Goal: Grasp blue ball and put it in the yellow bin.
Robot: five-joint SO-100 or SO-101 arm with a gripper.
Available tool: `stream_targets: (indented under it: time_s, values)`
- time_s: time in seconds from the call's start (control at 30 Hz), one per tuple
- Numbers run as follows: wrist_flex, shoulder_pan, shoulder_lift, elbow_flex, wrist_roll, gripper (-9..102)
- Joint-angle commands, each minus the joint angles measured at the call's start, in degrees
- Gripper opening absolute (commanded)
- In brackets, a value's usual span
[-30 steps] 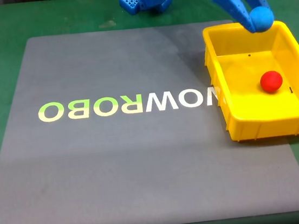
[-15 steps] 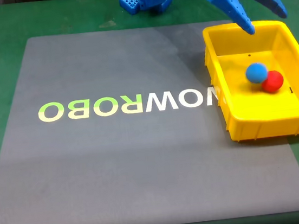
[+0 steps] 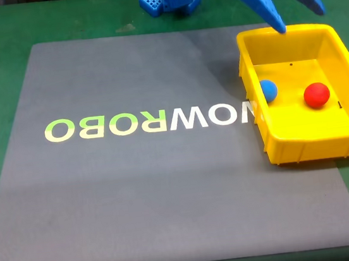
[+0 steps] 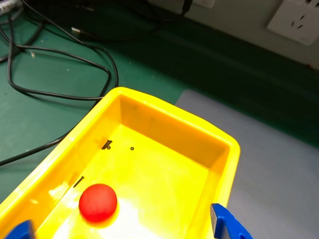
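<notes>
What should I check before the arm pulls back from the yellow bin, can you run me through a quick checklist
1. Blue ball inside the yellow bin: ok, it lies on the floor by the bin's left wall in the fixed view.
2. Tool empty: ok, its fingers are spread wide with nothing between them.
3. Tool clear of the bin: cannot tell for sure; it looks raised above the far rim in the fixed view.
4. Red ball undisturbed in the bin: ok, apart from the blue ball.
5. Bin seated on the grey mat: cannot tell; its right side reaches past the mat edge.
</notes>
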Motion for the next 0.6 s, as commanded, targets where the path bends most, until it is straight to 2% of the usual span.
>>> stream_targets:
  time_s: [0.0, 0.07, 0.2, 0.3, 0.37, 0.4, 0.57]
  values:
    - [1.41, 2.20, 13.71, 7.03, -0.79, 30]
    - [2.02, 3.08, 23.55, 16.00, -1.93, 23]
    - [10.28, 6.77, 45.26, 32.17, -4.39, 10]
    - [21.18, 12.22, 63.81, 42.19, -6.77, 1]
    - [32.78, 16.70, 78.75, 47.72, -8.70, 0]
    - [38.14, 19.16, 78.84, 46.49, -7.65, 0]
    - [45.62, 25.40, 78.75, 47.90, -3.52, 0]
